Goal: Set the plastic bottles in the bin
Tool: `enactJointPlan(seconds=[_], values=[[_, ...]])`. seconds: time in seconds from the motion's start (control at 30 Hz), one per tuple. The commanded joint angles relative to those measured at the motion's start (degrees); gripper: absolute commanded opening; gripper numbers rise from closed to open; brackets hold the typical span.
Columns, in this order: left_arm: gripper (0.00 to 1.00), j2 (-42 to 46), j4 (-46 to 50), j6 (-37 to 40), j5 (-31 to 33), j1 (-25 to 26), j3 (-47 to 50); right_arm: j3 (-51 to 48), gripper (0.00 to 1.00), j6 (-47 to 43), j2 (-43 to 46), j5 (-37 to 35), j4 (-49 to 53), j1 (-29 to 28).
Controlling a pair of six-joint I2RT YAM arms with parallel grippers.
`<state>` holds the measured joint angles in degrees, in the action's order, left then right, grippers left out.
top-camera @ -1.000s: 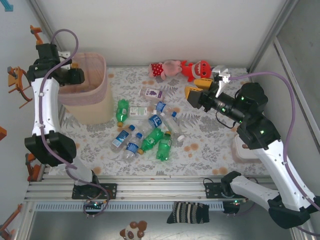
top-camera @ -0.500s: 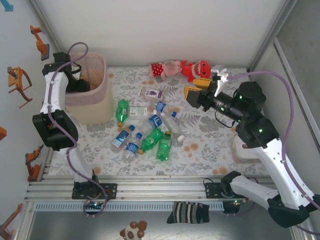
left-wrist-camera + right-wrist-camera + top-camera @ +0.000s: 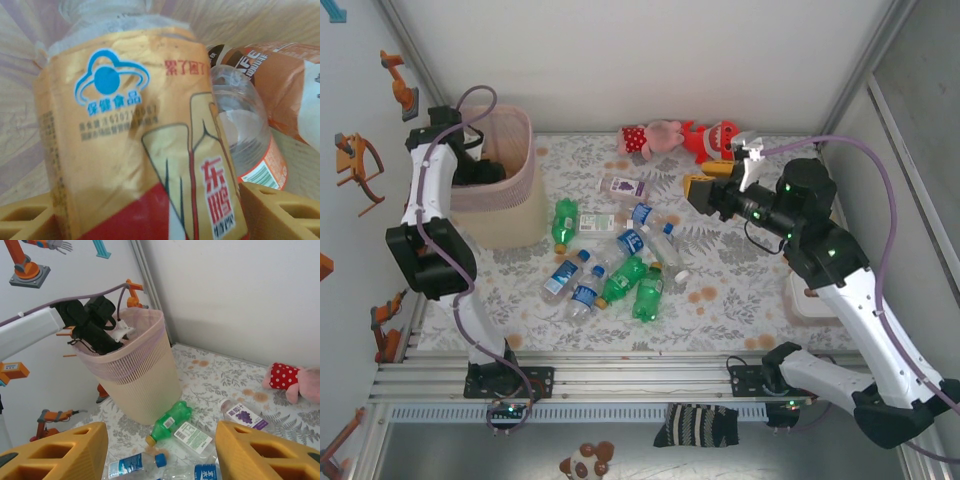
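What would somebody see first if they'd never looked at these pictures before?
Probably the heap of bottles, green and blue-labelled, lying in the middle of the flowery table. Next, the tall pink bin at the far left, with the left arm reaching down into it. The pink and red plush toys by the back wall stand out too.

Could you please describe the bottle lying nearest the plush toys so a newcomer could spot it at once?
Find the tall pink bin at the far left, then look right along the back to the pink plush toy. Just in front of it lies a small bottle, apart from the pile of bottles nearer the middle. It alone has a white label with purple grapes.
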<state>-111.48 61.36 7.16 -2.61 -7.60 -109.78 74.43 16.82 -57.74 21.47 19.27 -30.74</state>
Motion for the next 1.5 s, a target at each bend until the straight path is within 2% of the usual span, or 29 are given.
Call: enactJointPlan(seconds=[0.0,0.4,0.73,0.93,1.13,1.3,1.47], values=[[0.78,3.89,1.47,-0.12,-2.51,-0.05,-1.93,2.28,0.57,-1.16,-0.17,-0.47,0.93,-0.18],[0.8,10.18,2.35,-2.35,-8.49,-0.07,-6.99,3.0,0.56,-1.49,-1.98,0.34,4.25,-0.41],[0.8,17.75,0.69,-5.69,-18.2,-0.1,-7.79,5.2,0.53,-4.27,-8.18,-5.48,12.81,-3.54],[0.81,27.29,-7.86,-10.17,-27.31,-0.05,1.55,9.74,0.51,-6.92,-16.63,-14.6,22.54,-7.58],[0.82,38.79,-23.74,-19.95,-39.44,-0.05,16.47,11.37,0.5,-8.04,-25.34,-19.15,26.56,-9.24],[0.82,45.31,-32.43,-26.75,-43.52,0.03,26.07,11.94,0.49,-9.31,-32.88,-21.13,27.81,-9.6],[0.82,47.62,-32.38,-27.36,-43.88,0.04,29.0,13.81,0.5,-9.78,-39.77,-23.14,29.32,-9.69]])
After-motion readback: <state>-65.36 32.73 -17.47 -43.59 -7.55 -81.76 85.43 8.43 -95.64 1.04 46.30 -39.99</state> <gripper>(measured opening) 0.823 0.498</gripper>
